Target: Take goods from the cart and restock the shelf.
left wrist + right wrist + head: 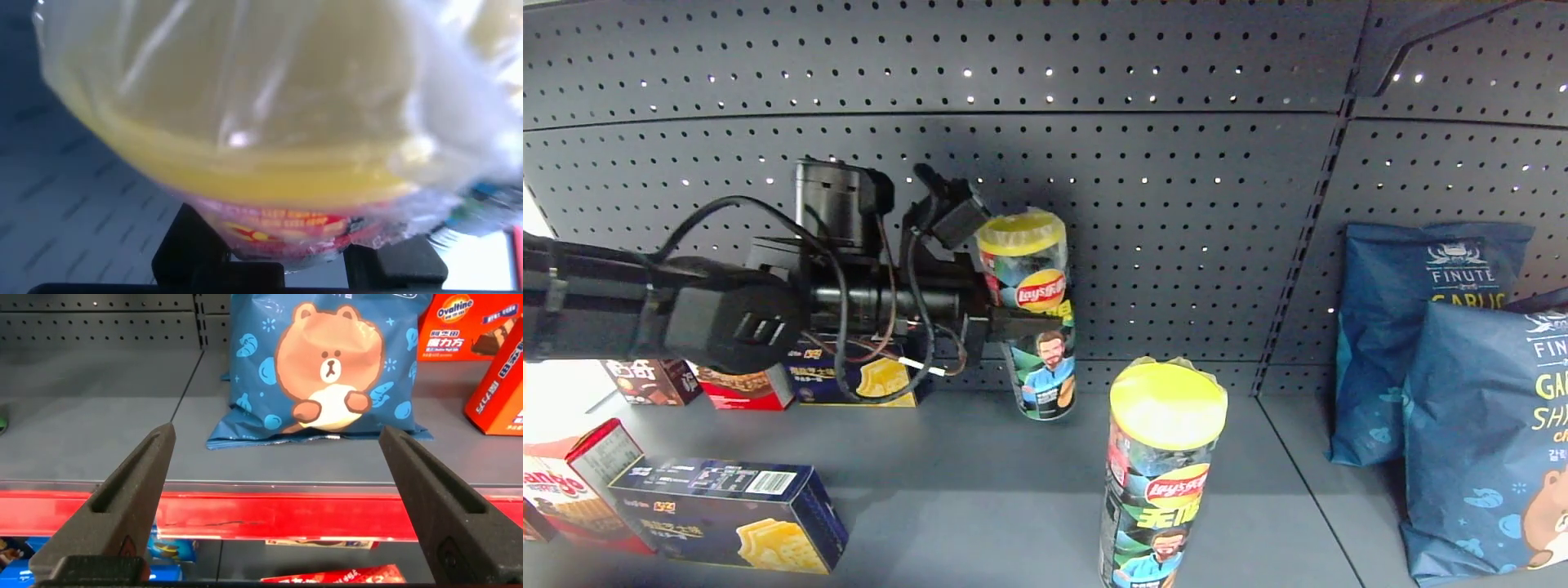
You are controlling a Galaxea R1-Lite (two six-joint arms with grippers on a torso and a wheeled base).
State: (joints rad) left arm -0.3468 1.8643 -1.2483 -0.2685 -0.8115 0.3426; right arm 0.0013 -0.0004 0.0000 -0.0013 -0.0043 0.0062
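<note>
— Where's the chip can (1027,269)?
— Centre of the head view, upright, clamped in the left gripper (1017,324), up-left of a second can (1165,482).
— And the right gripper (278,433)?
— Spread wide, facing a bear-print bag (327,367).

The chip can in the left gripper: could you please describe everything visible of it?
The chip can is a tall tube with a yellow lid under clear film and a colourful printed label. It is upright near the pegboard wall, the left gripper clamped around its middle. Whether its base touches the shelf is unclear.
</note>
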